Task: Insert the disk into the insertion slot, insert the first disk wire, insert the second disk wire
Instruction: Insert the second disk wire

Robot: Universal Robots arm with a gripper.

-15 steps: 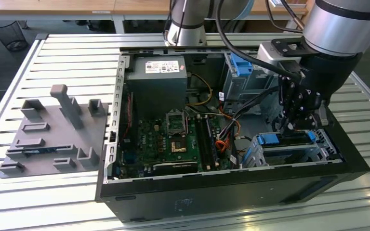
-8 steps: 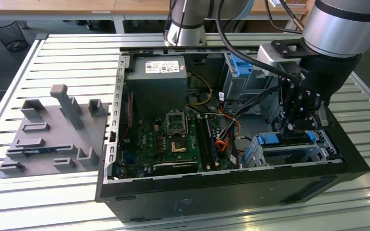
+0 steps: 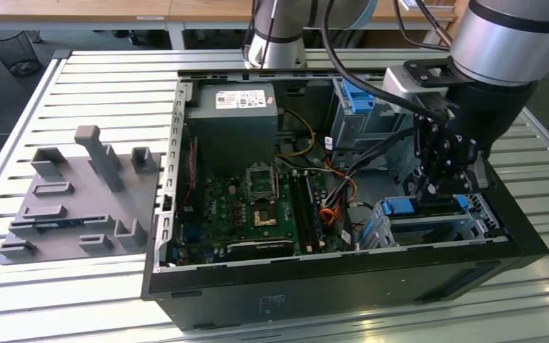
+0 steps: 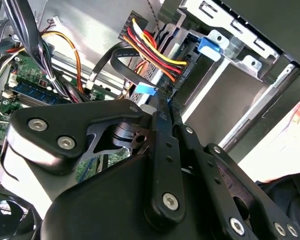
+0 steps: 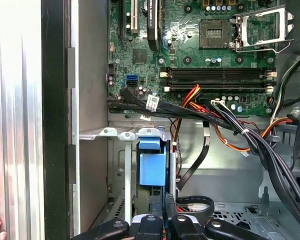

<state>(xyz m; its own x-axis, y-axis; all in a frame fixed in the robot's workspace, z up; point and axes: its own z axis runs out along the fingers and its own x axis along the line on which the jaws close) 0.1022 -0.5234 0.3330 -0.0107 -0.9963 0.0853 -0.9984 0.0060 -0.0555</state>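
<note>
Exterior view: we see the black claw (image 3: 454, 187) w/ fingers pressed together, pinching something thin, right over the blue-framed silver disk (image 3: 427, 214) sitting in the low perforated sheet-metal slot (image 3: 489, 214).

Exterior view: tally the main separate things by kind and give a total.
computer case: 1
grey fixture: 1
gripper: 1
wire bin: 1
total: 4
</note>
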